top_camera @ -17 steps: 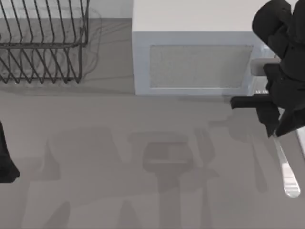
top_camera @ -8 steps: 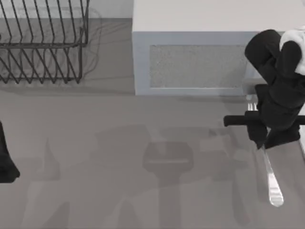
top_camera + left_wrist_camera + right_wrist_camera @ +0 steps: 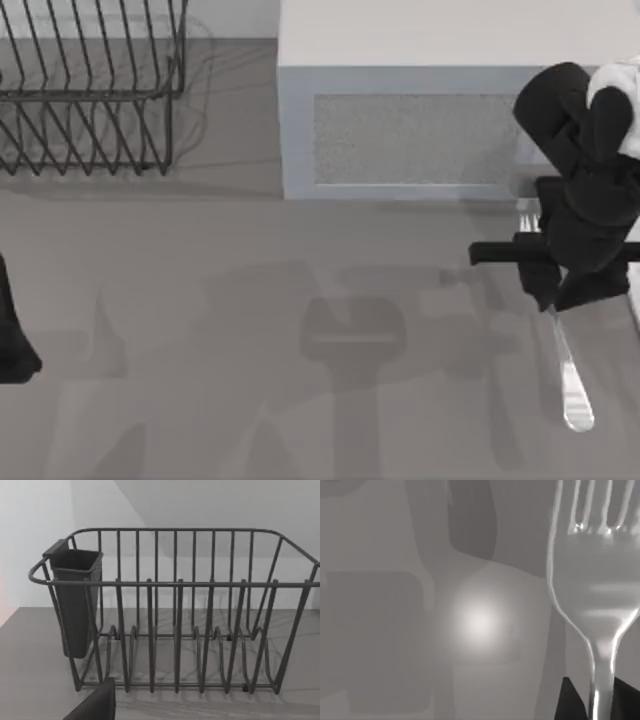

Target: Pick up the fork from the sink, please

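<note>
Right gripper (image 3: 549,300): I see it at the top view's right side, in front of the microwave's right end, pointing down toward the table. Its two dark fingers (image 3: 570,702) are closed onto the fork's neck, one on each side, with the metal pinched between them

Fork (image 3: 566,372): held by my right gripper. From above, the handle runs out below the gripper, slanting toward the lower right, and ends in a rounded, shiny tip. A bit of the tines peeks out beside the arm, just in front of the microwave. In the right wrist view the fork (image 3: 597,580) fills the near field, tines away from the fingers, with the neck dropping between them. Its shadow falls on the table just beside it; I cannot tell whether the handle end touches the surface

Left arm (image 3: 12,340): parked at the top view's left edge, low, well apart from the fork. I cannot tell how its jaws stand

Dish rack (image 3: 90,90): dark wire, at the table's far left corner. In the left wrist view the dish rack (image 3: 190,610) stands upright, with a dark cup (image 3: 75,600) hung on one end wall

Microwave (image 3: 410,130): white box at the back, door facing the front

Table (image 3: 250,280): grey, crossed by soft arm shadows
</note>
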Controlling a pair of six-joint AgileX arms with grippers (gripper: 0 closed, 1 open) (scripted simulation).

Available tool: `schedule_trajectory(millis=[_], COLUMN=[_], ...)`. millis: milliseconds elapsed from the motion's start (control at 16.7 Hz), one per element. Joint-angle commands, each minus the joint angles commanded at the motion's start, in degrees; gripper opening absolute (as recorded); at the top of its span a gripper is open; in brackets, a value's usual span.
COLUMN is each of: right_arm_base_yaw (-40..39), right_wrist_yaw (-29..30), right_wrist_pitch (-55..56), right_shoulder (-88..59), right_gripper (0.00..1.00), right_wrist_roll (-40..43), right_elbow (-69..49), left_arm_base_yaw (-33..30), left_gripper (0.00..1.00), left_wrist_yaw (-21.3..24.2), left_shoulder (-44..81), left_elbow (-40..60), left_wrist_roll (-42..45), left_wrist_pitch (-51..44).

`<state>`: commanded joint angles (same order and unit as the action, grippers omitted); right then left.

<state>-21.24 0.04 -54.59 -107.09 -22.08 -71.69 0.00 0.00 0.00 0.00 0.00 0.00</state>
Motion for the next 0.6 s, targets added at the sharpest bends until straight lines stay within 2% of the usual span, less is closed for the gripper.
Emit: schedule_trajectory(millis=[600], right_arm_base_yaw=[0.0], right_wrist_yaw=[0.0], right_wrist_pitch=[0.0], right_shoulder=[0.0], right_gripper=[0.98], right_wrist_roll=[0.0], right_elbow=[0.0], left_arm_base_yaw=[0.0], left_gripper=[1.00], left_wrist_yaw=[0.0], left_shoulder=[0.0], left_elbow=[0.0], left_wrist_roll=[0.0], left_wrist_pitch=[0.0])
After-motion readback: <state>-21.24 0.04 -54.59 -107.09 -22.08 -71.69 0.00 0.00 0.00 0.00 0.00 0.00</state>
